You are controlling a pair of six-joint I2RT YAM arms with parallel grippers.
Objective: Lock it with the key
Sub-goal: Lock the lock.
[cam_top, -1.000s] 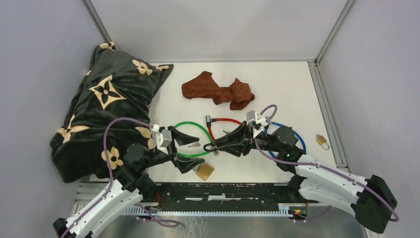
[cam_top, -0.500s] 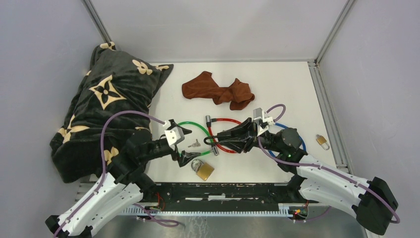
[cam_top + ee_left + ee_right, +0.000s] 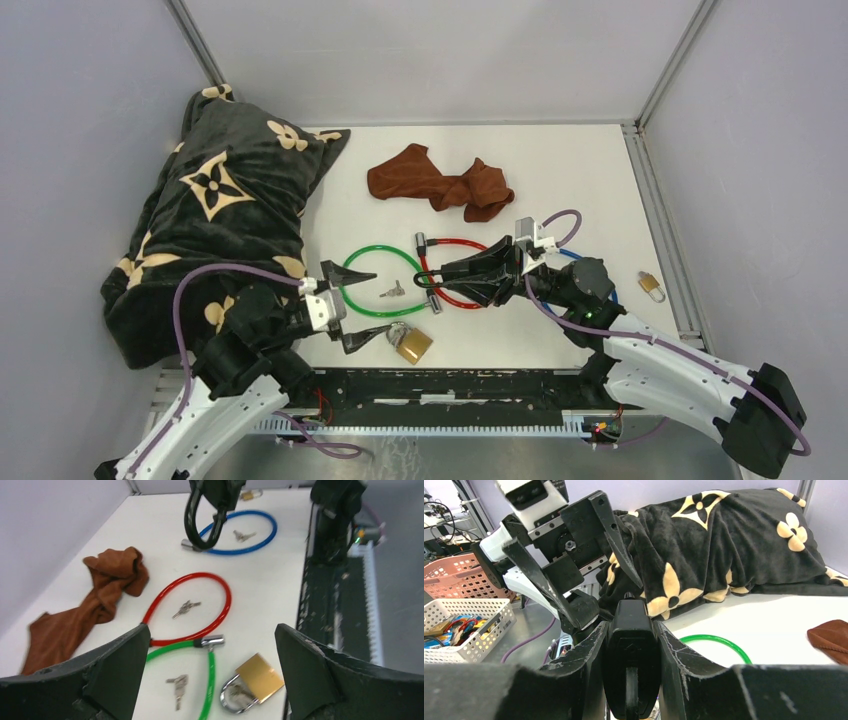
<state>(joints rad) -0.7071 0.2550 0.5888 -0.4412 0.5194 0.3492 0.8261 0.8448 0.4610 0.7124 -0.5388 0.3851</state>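
Looks like a robotics lab: white table (image 3: 580, 170) boxed in by grey panels (image 3: 430, 50) on aluminium posts (image 3: 677, 62), with plastic baskets (image 3: 474, 640) and loose cables (image 3: 439, 516) beside it.

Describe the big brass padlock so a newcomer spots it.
Go to the table's near edge, beside the left gripper. Nearer than the green cable loop lies the brass padlock: square body, silver shackle, larger than the small padlock at the right edge.

The padlock (image 3: 412, 345) looks shiny metal, the brown cloth (image 3: 440, 183) matt, the blanket (image 3: 220, 200) plush.
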